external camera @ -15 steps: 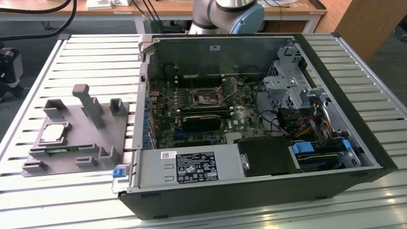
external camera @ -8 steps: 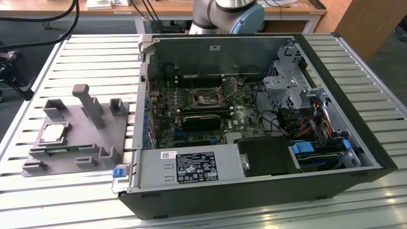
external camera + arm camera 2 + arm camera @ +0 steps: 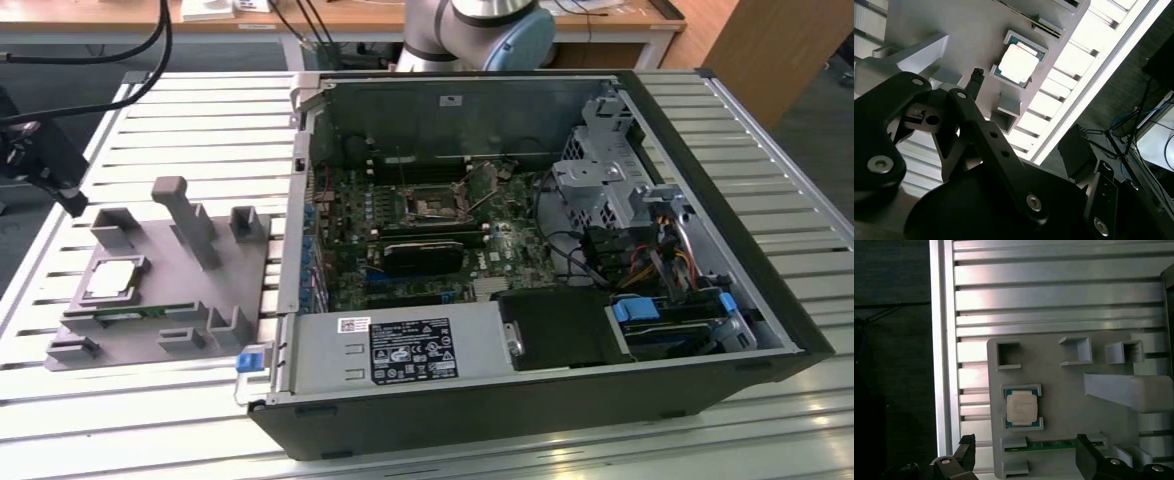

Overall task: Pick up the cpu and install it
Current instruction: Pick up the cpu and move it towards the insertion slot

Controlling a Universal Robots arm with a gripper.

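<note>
The cpu (image 3: 111,280) lies flat, metal lid up, in a framed recess of the grey holder (image 3: 160,295) at the exterior view's left, well apart from the open computer case (image 3: 747,300). It is square, with no clear long axis. In the first wrist view the gripper (image 3: 1024,450) hovers over the holder, fingers spread wide and apparently empty.

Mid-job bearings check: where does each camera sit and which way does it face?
Exterior view: off the arm, high, looking down on the case and fixture; the arm shows behind the case.
First wrist view: on the wrist, facing straight down at the cpu; the open gripper shows.
Second wrist view: on the wrist, slanted past the gripper's links toward the cpu.
Shared: all three show the cpu seated in the fixture.
</note>
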